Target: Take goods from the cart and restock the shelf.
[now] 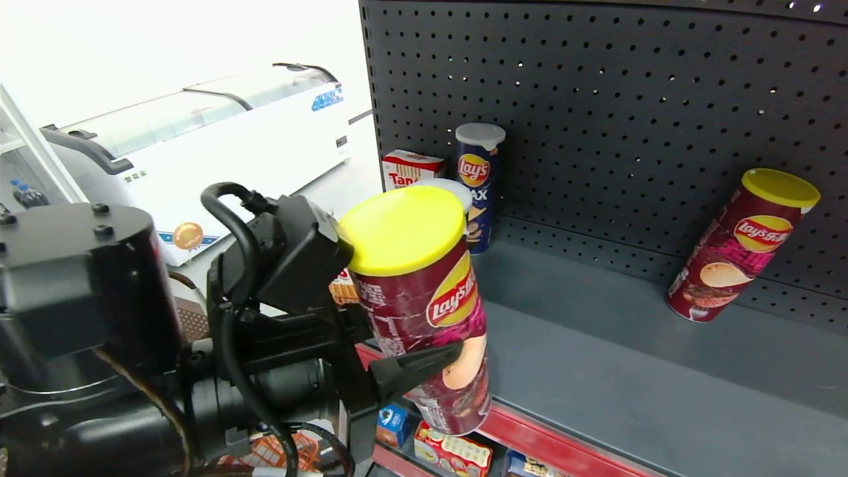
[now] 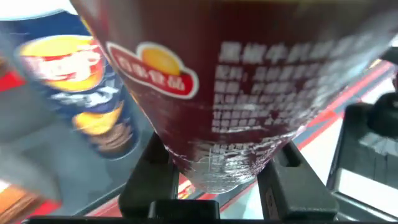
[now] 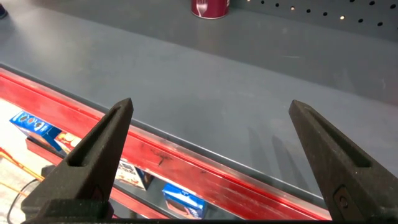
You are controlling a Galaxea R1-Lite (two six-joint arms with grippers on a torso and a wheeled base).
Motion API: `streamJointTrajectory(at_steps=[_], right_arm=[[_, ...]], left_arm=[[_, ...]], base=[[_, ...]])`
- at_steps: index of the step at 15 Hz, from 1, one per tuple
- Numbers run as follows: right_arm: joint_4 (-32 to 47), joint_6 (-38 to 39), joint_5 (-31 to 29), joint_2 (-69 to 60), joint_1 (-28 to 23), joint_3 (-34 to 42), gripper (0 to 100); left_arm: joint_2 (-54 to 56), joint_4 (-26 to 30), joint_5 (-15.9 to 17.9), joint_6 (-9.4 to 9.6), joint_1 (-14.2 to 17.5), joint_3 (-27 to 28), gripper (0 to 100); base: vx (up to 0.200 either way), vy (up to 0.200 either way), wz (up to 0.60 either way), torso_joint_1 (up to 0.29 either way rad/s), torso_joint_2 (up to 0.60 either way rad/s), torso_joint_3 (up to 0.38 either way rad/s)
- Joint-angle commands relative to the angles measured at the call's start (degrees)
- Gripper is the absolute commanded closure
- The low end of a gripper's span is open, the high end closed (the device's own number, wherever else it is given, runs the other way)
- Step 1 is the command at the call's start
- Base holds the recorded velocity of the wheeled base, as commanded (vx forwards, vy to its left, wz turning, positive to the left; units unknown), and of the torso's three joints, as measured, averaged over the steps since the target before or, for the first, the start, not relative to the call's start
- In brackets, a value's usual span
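Note:
My left gripper (image 1: 404,344) is shut on a maroon chip can with a yellow lid (image 1: 424,305), held upright just off the front left edge of the grey shelf (image 1: 596,371). In the left wrist view the same maroon chip can (image 2: 249,99) sits between the black fingers (image 2: 149,186). A second maroon can (image 1: 742,245) leans against the pegboard at the right; its base (image 3: 210,7) shows far off in the right wrist view. A blue chip can (image 1: 478,185) stands at the back left, also the blue chip can (image 2: 81,87) beside the held one. My right gripper (image 3: 214,168) hangs open over the shelf's red front edge (image 3: 186,162).
A red-and-white box (image 1: 411,169) stands beside the blue can. Small boxes (image 1: 454,450) lie on the lower shelf under the red edge. A white chest freezer (image 1: 218,146) stands beyond the shelf's left end. The black pegboard (image 1: 629,99) backs the shelf.

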State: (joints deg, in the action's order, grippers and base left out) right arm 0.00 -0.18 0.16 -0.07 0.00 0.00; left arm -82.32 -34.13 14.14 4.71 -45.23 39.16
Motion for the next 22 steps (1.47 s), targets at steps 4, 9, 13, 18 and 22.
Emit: streamJointTrajectory(at_steps=[4, 9, 13, 18, 22], right_arm=[[0.0, 0.01, 0.02, 0.07, 0.0, 0.0, 0], [-0.09, 0.01, 0.02, 0.07, 0.0, 0.0, 0], [0.0, 0.01, 0.02, 0.07, 0.0, 0.0, 0], [-0.09, 0.09, 0.02, 0.07, 0.0, 0.0, 0], [-0.09, 0.09, 0.02, 0.07, 0.0, 0.0, 0]], left_arm=[[-3.81, -0.5, 1.77, 1.53, -0.3, 0.66, 100], [-3.9, -0.5, 1.86, 1.53, -0.3, 1.01, 100], [-3.63, -0.58, 1.77, 1.53, 0.23, 0.66, 100], [-2.93, -0.58, 1.42, 1.53, 0.4, 0.22, 100], [-1.17, -0.58, 1.15, 1.62, 1.81, -1.36, 100]], base=[[0.0, 0.0, -0.6, 0.002, 0.0, 0.004], [0.0, 0.0, -0.6, 0.002, 0.0, 0.001], [0.0, 0.0, -0.15, 0.002, 0.0, 0.001], [0.0, 0.0, 0.0, 0.0, 0.0, 0.0], [0.0, 0.0, 0.0, 0.0, 0.0, 0.0]])
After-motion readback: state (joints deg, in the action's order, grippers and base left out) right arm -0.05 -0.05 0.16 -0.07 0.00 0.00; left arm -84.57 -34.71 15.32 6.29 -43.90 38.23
